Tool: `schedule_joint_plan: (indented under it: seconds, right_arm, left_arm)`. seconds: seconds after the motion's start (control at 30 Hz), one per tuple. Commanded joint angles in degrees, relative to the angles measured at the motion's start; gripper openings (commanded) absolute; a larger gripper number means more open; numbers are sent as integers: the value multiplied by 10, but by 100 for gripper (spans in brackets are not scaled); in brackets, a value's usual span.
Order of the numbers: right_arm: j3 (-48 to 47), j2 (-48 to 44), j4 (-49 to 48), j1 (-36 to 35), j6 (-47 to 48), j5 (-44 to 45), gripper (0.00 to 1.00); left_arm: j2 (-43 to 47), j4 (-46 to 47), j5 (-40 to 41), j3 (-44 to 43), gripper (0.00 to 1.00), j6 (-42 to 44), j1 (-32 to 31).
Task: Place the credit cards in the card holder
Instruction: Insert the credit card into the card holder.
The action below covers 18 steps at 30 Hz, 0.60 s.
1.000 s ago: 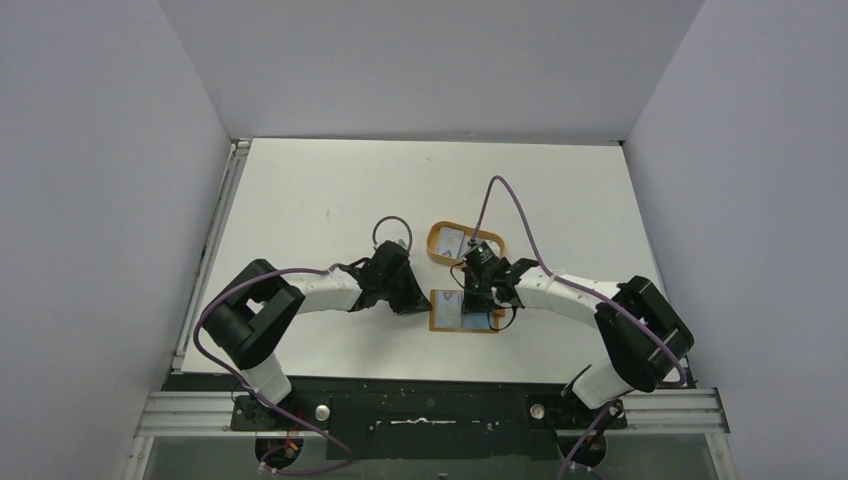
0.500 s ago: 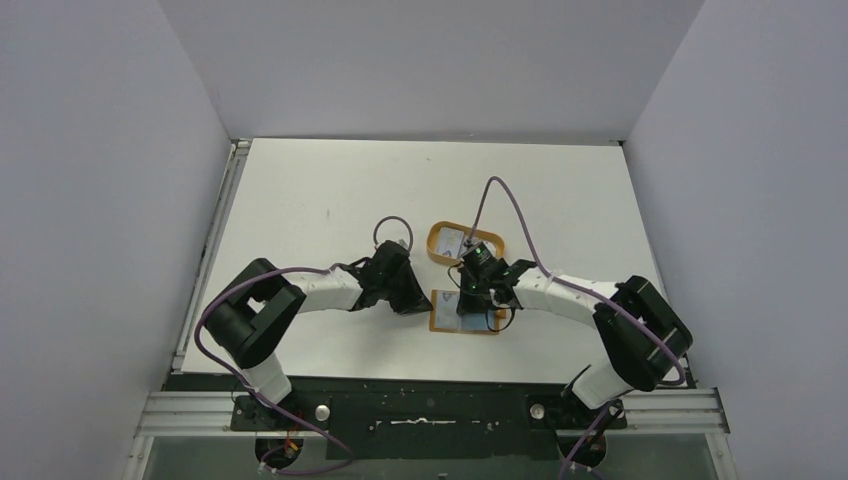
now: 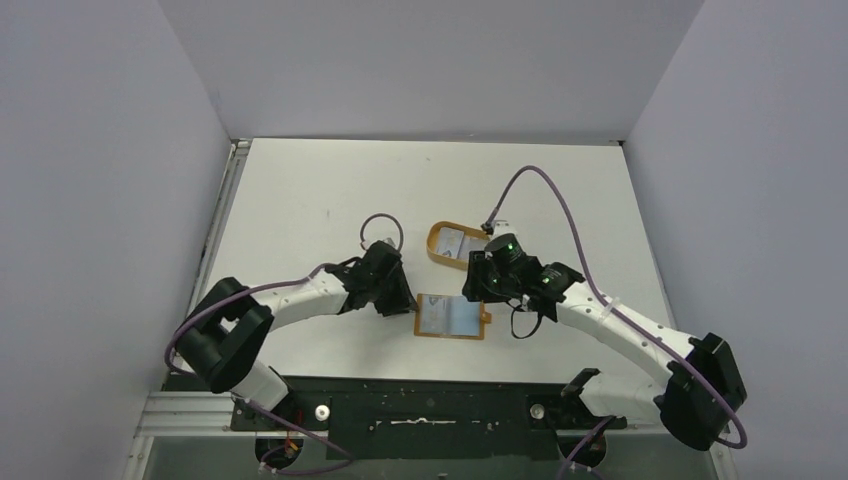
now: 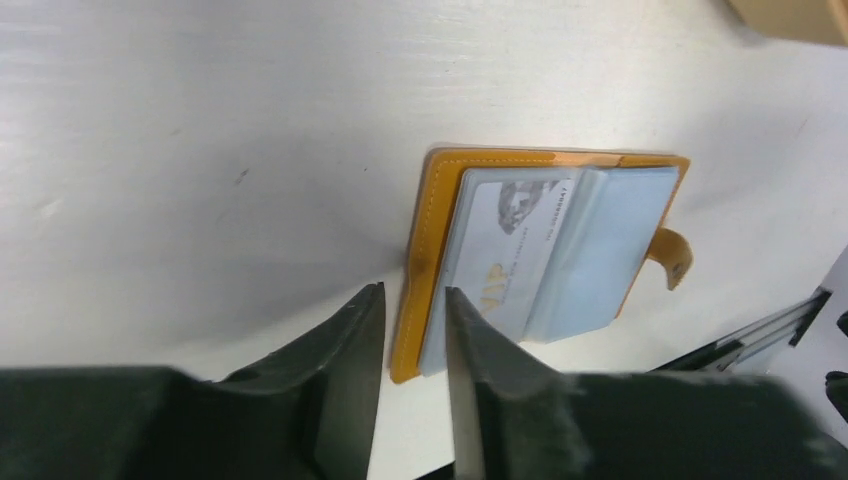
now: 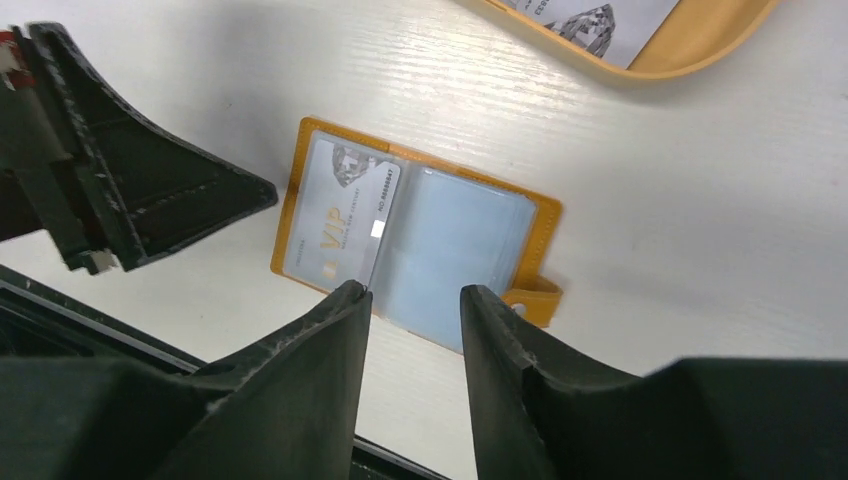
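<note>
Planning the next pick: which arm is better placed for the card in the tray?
Right: the right gripper hangs open beside the tray; the left gripper sits at the card holder's left edge.

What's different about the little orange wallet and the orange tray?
The card holder is a flat rectangle lying open; the tray is oval with a raised rim. The card holder has a VIP card tucked into clear pockets; the tray's loose card just lies inside. The card holder has a closure tab; the tray has none. Both are orange and hold a card.
</note>
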State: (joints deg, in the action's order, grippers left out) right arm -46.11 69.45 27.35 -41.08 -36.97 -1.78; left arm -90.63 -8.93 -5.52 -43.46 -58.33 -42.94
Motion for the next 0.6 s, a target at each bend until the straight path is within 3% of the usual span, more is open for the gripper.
schedule_joint_plan:
  seconds: [0.0,0.13,0.3,0.43,0.57]
  right_arm:
    - [-19,-53,25,21,64,30,42]
    - [-21,-87,58,36,74,99,49]
    - [20,-145,9,64,15,164,81]
    - [38,-171,-58,121,10,87,83]
    - [0,-125,-44,139,28,69,84]
  left_arm:
    - [101,-79,79,-17,35,66,3]
    - [191,-150,139,-21,57,115,4]
    - [279,-198,188,-10,71,145,5]
    - [332,-193,225,20,80,133,13]
    - [367,-129,229,72,86,110,23]
